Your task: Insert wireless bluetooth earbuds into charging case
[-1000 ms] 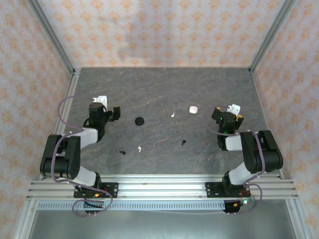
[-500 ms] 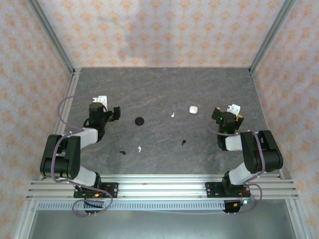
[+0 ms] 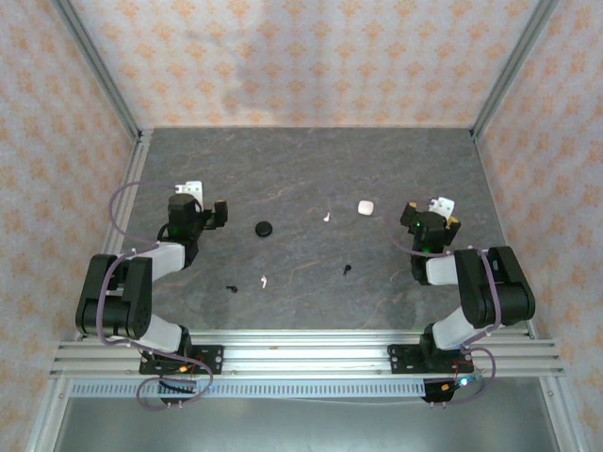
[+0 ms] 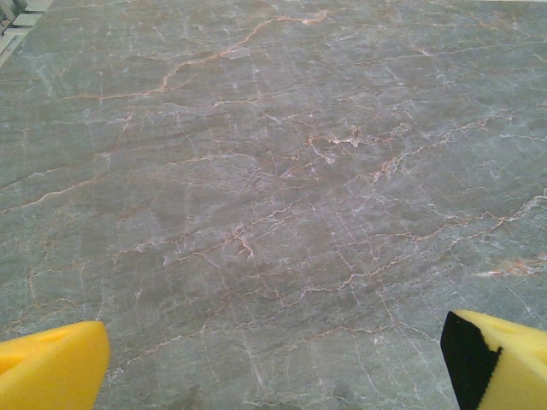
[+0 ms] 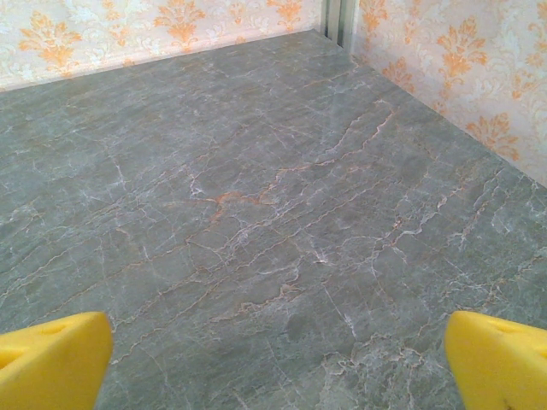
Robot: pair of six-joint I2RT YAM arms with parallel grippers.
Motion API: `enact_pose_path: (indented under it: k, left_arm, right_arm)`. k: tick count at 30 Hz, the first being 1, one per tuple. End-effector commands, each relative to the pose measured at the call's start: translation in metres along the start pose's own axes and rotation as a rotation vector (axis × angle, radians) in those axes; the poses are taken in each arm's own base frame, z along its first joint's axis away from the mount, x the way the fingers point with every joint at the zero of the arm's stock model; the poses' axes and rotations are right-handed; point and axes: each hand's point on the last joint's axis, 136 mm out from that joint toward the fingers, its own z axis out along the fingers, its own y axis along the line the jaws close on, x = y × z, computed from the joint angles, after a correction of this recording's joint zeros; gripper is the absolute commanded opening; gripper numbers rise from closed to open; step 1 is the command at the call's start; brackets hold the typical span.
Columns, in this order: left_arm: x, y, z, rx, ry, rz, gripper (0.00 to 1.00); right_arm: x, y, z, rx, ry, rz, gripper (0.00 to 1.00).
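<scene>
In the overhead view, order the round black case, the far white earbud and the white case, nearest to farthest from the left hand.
1. Round black case, just right of the left hand.
2. White stemmed earbud, mid-table.
3. White rounded case, farthest right.

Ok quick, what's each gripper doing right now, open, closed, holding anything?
Left gripper: open, holding nothing.
Right gripper: open, holding nothing.

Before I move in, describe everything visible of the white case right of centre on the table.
The white case is a small, rounded-square shell, smooth and plastic-looking, lying flat on the dark veined table, right of centre. It is too small to tell whether its lid is open. Only the table touches it; a white earbud lies apart to its left.
</scene>
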Motion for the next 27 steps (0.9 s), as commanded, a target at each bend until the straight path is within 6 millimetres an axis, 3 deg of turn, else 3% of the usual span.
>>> enact_pose_path:
  k: [1,13,20,27]
  left_arm:
    - [-0.004,0.002,0.001,-0.023,-0.023,0.021,1.00]
    - [-0.006,-0.001,0.014,-0.020,0.090,0.041,1.00]
    - [-0.011,-0.001,-0.010,-0.015,0.086,0.047,1.00]
    - [-0.026,0.003,-0.041,-0.079,0.298,-0.094,1.00]
  right_arm:
    - [-0.010,0.001,0.003,0.003,-0.032,0.011,0.99]
    - [-0.009,0.006,0.003,-0.027,-0.026,0.002,0.99]
    - [-0.016,0.014,-0.006,-0.088,-0.035,-0.017,0.99]
    - [-0.054,0.025,-0.028,-0.118,-0.001,-0.035,1.00]
